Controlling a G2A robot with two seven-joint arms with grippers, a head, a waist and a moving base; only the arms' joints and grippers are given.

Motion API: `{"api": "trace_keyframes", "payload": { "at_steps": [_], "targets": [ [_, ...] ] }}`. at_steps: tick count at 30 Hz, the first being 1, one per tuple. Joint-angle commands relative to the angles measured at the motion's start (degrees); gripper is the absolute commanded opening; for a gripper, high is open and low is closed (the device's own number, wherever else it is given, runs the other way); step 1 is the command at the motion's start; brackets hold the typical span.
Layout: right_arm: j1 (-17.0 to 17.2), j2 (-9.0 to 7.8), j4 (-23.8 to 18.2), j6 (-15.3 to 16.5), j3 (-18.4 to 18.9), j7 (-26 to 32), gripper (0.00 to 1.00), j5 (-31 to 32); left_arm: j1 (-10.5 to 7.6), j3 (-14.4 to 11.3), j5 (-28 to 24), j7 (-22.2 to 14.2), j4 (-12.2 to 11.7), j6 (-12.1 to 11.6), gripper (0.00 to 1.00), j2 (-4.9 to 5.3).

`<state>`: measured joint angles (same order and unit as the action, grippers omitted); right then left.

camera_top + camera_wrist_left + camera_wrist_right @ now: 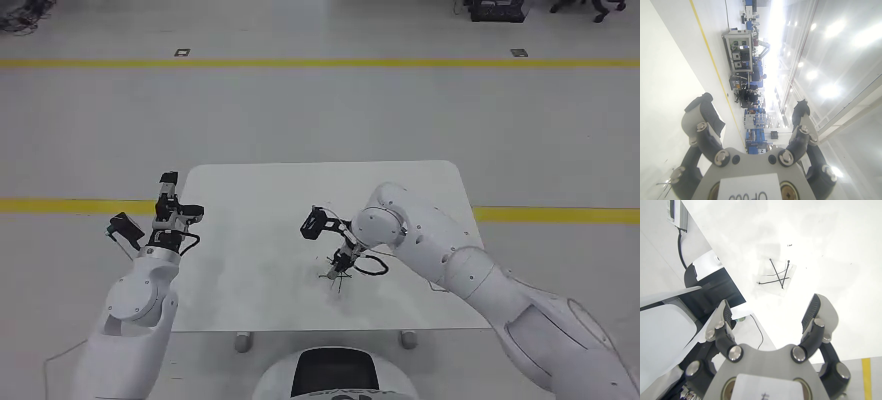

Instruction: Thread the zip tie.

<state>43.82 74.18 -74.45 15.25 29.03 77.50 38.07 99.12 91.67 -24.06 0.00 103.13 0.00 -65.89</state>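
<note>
Black plastic zip ties (779,280) lie loose and crossed on the white table (829,237), none threaded. The right gripper (770,299) hovers wide above them, the left gripper (754,99) gapes empty, and nothing is gripped yet.

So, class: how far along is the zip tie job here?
Nothing looks done: the zip ties lie loose and crossed on the table, none threaded. In hand: nothing; the right gripper is open close by them, the left gripper open by the table's edge. Left: grasp a tie, then thread it.
</note>
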Motion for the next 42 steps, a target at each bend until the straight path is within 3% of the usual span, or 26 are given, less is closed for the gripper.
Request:
{"api": "trace_keyframes", "payload": {
  "at_steps": [1,11,21,25,33,42],
  "targets": [
    [-0.4,1.03,0.3,-4.2,-3.1,1.4,1.00,4.6,0.00,0.0,0.0,0.0,0.0,0.0,1.00,0.00],
    [-2.2,5.43,7.6,-8.5,-8.0,1.6,1.00,5.4,0.00,0.0,0.0,0.0,0.0,0.0,1.00,0.00],
    [-2.2,5.43,7.6,-8.5,-8.0,1.6,1.00,5.4,0.00,0.0,0.0,0.0,0.0,0.0,1.00,0.00],
    [-0.7,5.76,8.6,-12.7,-8.6,-3.9,1.00,9.6,0.00,0.0,0.0,0.0,0.0,0.0,1.00,0.00],
    [1.1,6.61,10.1,-16.2,-8.1,-9.1,1.00,12.1,0.00,0.0,0.0,0.0,0.0,0.0,1.00,0.00],
    [2.0,6.91,10.3,-16.6,-7.6,-10.9,1.00,13.0,0.00,0.0,0.0,0.0,0.0,0.0,1.00,0.00]
  ]
}}
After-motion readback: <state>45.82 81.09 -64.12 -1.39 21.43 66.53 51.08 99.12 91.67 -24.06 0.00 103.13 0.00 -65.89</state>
